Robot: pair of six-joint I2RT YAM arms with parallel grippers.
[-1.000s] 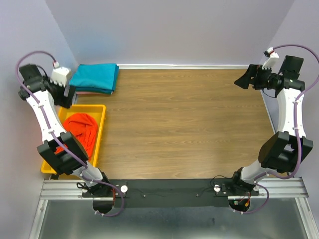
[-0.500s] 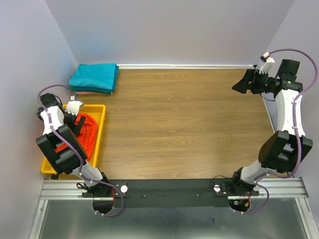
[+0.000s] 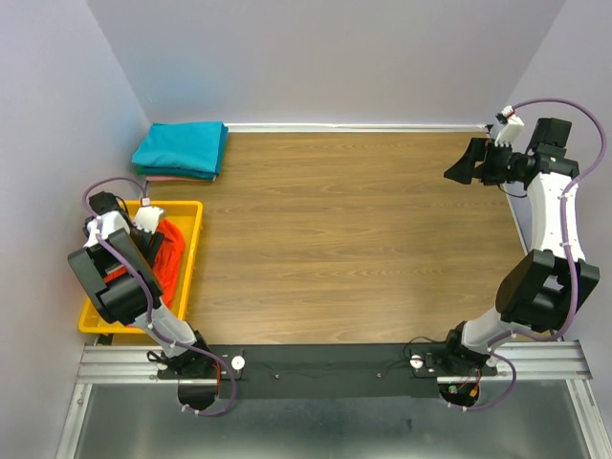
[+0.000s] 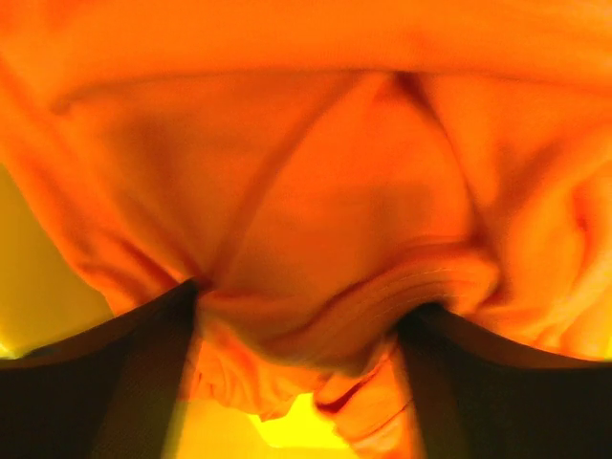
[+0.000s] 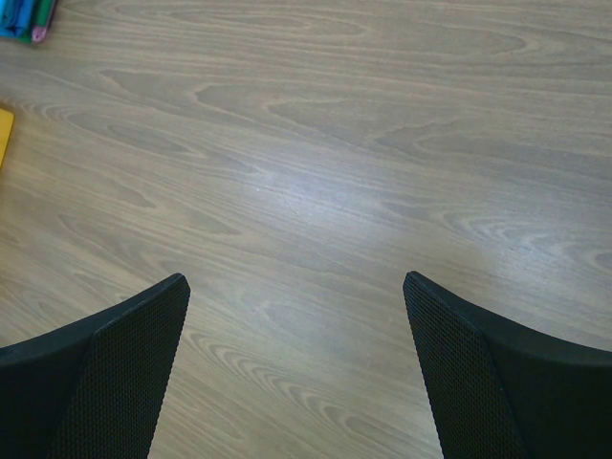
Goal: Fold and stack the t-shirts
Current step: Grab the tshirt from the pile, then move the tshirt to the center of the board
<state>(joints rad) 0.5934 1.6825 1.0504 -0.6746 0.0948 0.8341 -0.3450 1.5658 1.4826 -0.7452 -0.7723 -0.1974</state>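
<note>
A crumpled orange-red t-shirt (image 3: 172, 253) lies in the yellow tray (image 3: 194, 251) at the left. My left gripper (image 3: 149, 233) reaches down into the tray. In the left wrist view the orange cloth (image 4: 316, 191) fills the picture, and a bunched fold sits between my left gripper's (image 4: 306, 301) widely spread fingers (image 4: 115, 382). A folded teal t-shirt (image 3: 182, 148) rests on a pale pink one (image 3: 178, 177) at the back left corner. My right gripper (image 3: 459, 164) hovers open above the table's far right; its wrist view shows bare wood between the jaws of that gripper (image 5: 296, 282).
Walls close in the wooden table (image 3: 354, 239) at the back and on both sides. The tray's yellow floor (image 4: 296, 421) shows under the cloth. The teal stack's corner (image 5: 19, 14) and the tray's edge (image 5: 3, 134) appear at the left of the right wrist view.
My left arm has swung down from beside the teal stack into the tray, onto the orange-red t-shirt. Its jaws have narrowed by about a third. The right gripper has shifted a little leftwards.
</note>
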